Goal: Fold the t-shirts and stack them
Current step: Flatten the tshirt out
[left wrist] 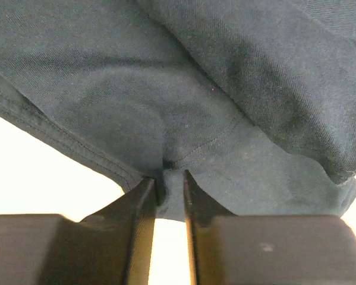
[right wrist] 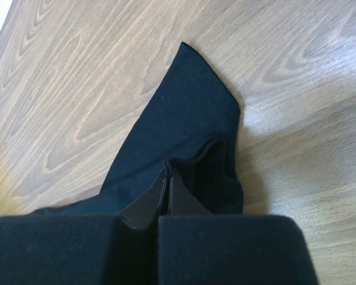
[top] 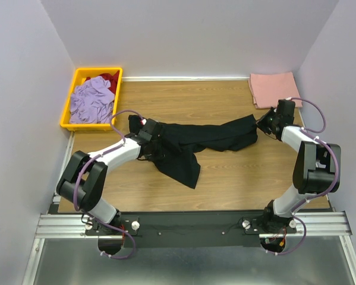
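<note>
The black t-shirt (top: 201,139) lies crumpled and stretched between my two grippers on the middle of the wooden table (top: 225,190); one part reaches to the front (top: 180,166). On its left end my left gripper (top: 151,132) is closing; in the left wrist view its jaws (left wrist: 170,175) are about to pinch a seamed fold of the dark cloth (left wrist: 195,89). At the right end my right gripper (top: 262,123) is shut on the shirt's edge, which the right wrist view shows clamped between the fingertips (right wrist: 167,178) over black cloth (right wrist: 183,113). A salmon-pink t-shirt (top: 273,89) lies folded at the back right.
A yellow bin (top: 67,110) stands at the back left, holding a lavender garment (top: 91,101) and a red one (top: 109,78). Purple walls close in the table on three sides. Bare wood (right wrist: 76,71) shows under the right gripper.
</note>
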{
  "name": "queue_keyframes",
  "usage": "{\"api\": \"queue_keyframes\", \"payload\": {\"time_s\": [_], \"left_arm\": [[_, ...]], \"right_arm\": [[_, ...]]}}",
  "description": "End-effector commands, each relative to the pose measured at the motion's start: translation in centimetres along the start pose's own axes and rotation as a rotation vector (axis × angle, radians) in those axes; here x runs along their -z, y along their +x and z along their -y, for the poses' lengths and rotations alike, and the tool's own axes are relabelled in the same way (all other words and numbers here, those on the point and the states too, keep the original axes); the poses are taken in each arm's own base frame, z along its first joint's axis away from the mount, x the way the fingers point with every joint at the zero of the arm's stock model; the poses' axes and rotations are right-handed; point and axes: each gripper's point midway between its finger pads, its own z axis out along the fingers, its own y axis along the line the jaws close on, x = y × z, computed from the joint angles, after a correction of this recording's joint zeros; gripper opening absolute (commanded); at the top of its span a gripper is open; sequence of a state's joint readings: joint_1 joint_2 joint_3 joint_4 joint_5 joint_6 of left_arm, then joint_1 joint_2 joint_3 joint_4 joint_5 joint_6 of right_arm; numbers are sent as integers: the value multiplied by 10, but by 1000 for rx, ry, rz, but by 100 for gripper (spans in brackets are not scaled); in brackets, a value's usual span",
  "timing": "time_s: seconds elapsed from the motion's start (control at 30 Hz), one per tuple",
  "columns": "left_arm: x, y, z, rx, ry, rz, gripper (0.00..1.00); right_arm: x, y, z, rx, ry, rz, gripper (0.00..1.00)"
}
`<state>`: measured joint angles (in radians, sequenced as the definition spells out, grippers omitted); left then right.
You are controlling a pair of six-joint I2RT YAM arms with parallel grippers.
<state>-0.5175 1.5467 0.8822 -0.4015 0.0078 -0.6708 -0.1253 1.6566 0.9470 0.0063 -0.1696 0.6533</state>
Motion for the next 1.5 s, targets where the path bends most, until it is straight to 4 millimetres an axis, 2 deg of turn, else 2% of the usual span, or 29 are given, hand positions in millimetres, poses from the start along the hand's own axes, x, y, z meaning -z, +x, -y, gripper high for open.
{"api": "queue_keyframes", "payload": {"time_s": [0.0, 0.1, 0.17, 0.2, 0.27, 0.3, 0.37, 0.4, 0.43, 0.47, 0.5, 0.53, 0.57, 0.63, 0.67, 0.7, 0.73, 0.77, 0.9, 0.93, 0.97, 1.0, 1.03, 1.13, 1.17, 1.27, 1.3, 1.37, 1.47], "left_arm": [[2, -4, 7, 5, 20, 17, 17], [17, -31, 10, -3, 6, 97, 1], [31, -51, 13, -5, 11, 149, 0], [48, -82, 12, 11, 23, 225, 0], [70, -117, 8, 35, 37, 304, 0], [95, -154, 6, 46, 55, 392, 0], [121, -189, 1, 52, 59, 474, 0], [149, -224, -1, 67, 64, 562, 0], [161, -238, -2, 66, 65, 595, 0], [174, -251, -2, 55, 68, 626, 0], [201, -276, 7, 49, 104, 689, 0], [216, -289, 1, 57, 96, 725, 0], [253, -308, 15, 41, 161, 798, 0], [287, -329, 15, 40, 185, 884, 0], [307, -336, 17, 37, 205, 931, 0], [344, -343, 25, 24, 247, 1010, 0], [363, -346, 27, 22, 265, 1052, 0], [404, -349, 29, 11, 303, 1141, 0], [488, -337, 39, -43, 369, 1324, 0], [518, -323, 43, -75, 383, 1394, 0], [533, -315, 45, -90, 388, 1430, 0], [558, -295, 47, -112, 398, 1483, 0], [572, -284, 48, -132, 396, 1518, 0], [616, -240, 47, -166, 396, 1630, 0], [627, -229, 46, -186, 382, 1662, 0], [663, -188, 40, -211, 342, 1759, 0], [673, -179, 37, -212, 324, 1788, 0], [705, -148, 34, -228, 297, 1876, 0], [722, -132, 32, -239, 285, 1922, 0]], "right_arm": [[-1, 3, 2, 16, 3, -3, 1], [0, 0, -1, 7, -3, 4, 1], [2, -6, -8, 2, -22, 12, 1], [6, -16, -19, 4, -49, 31, 1], [11, -31, -31, 5, -70, 66, 1], [20, -48, -45, 12, -89, 97, 1], [28, -68, -59, 23, -104, 140, 1], [33, -80, -62, 34, -93, 164, 1], [39, -91, -70, 45, -100, 187, 1], [53, -118, -90, 62, -130, 252, 1], [61, -127, -97, 71, -136, 269, 1], [81, -155, -119, 88, -176, 337, 1], [91, -165, -126, 96, -182, 355, 1], [115, -188, -146, 124, -213, 417, 1], [139, -206, -163, 139, -243, 470, 1], [159, -217, -174, 160, -263, 512, 1], [174, -224, -182, 175, -278, 542, 1], [208, -237, -198, 190, -312, 606, 1], [278, -252, -215, 240, -344, 743, 1], [315, -253, -221, 261, -365, 807, 1], [332, -253, -223, 273, -370, 840, 1], [350, -252, -223, 283, -370, 872, 1], [382, -248, -224, 304, -381, 927, 1], [424, -241, -214, 330, -350, 1014, 1], [454, -232, -212, 335, -364, 1065, 1], [489, -222, -203, 361, -343, 1138, 1], [509, -215, -200, 367, -349, 1174, 1], [527, -208, -194, 381, -333, 1211, 1], [533, -205, -191, 393, -320, 1223, 1]]}}
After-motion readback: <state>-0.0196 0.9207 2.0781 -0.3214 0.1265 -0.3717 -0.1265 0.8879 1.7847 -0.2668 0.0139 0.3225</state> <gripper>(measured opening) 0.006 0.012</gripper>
